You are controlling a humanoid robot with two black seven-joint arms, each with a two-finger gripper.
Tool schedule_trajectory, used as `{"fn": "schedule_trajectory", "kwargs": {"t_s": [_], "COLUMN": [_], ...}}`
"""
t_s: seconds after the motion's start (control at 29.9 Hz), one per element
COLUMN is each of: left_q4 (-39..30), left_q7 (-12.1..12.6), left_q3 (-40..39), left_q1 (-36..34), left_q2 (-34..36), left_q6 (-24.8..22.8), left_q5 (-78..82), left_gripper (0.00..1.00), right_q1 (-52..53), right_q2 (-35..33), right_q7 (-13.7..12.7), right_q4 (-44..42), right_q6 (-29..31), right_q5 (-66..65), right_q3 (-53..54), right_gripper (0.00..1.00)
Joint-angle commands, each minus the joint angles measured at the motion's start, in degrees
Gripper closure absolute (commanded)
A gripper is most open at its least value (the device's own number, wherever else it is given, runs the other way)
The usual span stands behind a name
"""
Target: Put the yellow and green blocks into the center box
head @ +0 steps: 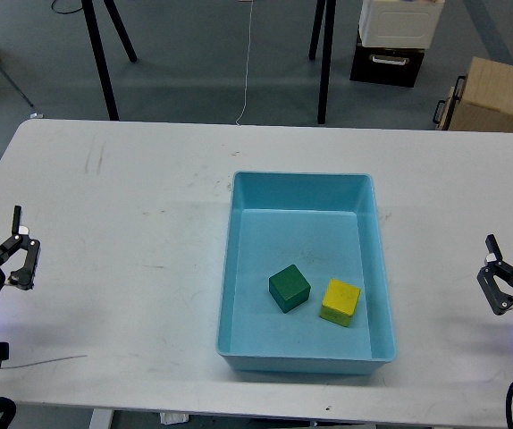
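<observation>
A green block [289, 288] and a yellow block [339, 301] lie side by side on the floor of the light blue box [239, 259] at the middle of the white table. My left gripper [4, 255] is open and empty at the table's left edge, far from the box. My right gripper [507, 284] is open and empty at the right edge.
The white table [131, 223] stretches around the box. Beyond its far edge stand black stand legs [326, 54], a dark cabinet [388, 58] and a wooden cabinet [498, 94] on the floor.
</observation>
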Motion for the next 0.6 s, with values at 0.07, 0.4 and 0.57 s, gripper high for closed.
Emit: {"fn": "schedule_trajectory", "kwargs": {"t_s": [0.07,0.4,0.57], "left_q4": [0.09,0.09,0.09], "left_q7": [-0.19,-0.11,-0.11], "left_q3": [7.60,8.66,8.58], "left_q1": [3.30,3.22,3.31], "left_q2": [-0.01,-0.01,-0.01], "left_q6": [0.00,0.00,0.00], "left_q5": [-0.07,-0.07,-0.07], "left_gripper": [0.00,0.00,0.00], "right_q1": [-3.13,-3.30,-3.30], "right_q2": [0.01,-0.17,-0.17], "right_q7": [-0.01,0.17,0.17], "right_q4": [2.07,1.71,1.80], "right_q6": [0.74,0.74,0.74], "right_q5": [-0.85,-0.76,-0.85], "right_q3": [-2.15,-1.45,-1.54], "right_gripper": [0.01,0.01,0.01]}}
